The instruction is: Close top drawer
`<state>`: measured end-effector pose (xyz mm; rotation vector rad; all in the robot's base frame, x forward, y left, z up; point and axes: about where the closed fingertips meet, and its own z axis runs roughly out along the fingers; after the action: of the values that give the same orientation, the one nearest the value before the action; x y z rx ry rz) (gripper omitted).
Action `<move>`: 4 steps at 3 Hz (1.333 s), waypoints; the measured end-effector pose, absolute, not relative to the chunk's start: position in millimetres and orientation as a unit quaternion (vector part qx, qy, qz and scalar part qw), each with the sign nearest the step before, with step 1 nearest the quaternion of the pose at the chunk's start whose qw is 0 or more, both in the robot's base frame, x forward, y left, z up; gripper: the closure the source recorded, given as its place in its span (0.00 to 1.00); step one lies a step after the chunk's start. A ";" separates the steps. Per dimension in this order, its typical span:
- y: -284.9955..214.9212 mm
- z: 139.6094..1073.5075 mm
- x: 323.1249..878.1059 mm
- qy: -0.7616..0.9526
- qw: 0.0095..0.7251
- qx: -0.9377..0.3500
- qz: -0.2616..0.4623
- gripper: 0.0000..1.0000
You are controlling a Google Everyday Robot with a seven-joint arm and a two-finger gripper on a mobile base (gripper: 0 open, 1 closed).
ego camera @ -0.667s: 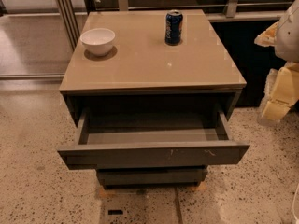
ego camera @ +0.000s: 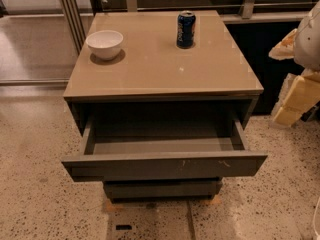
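Note:
The top drawer (ego camera: 165,165) of a grey cabinet is pulled out wide. Its flat dark grey front panel faces me and has small whitish scratches right of centre. Its shallow grey box (ego camera: 162,136) is empty. A narrower grey drawer front (ego camera: 162,189) sits below it. My gripper (ego camera: 292,101) hangs at the right edge of the view on the white arm (ego camera: 307,44). It is to the right of the cabinet, higher than the open drawer and apart from it.
On the beige cabinet top (ego camera: 160,69) stand a white bowl (ego camera: 105,44) at the back left and a blue soda can (ego camera: 186,30) at the back centre. The floor (ego camera: 40,199) is speckled terrazzo. A metal railing (ego camera: 70,14) stands at the left and a dark shelf unit (ego camera: 270,49) behind on the right.

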<state>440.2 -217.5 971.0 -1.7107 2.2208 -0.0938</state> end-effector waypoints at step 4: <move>-204.6 767.4 452.6 0.789 0.212 -0.563 0.122 1.00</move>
<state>452.6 -204.6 767.4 -1.5646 2.1908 0.3401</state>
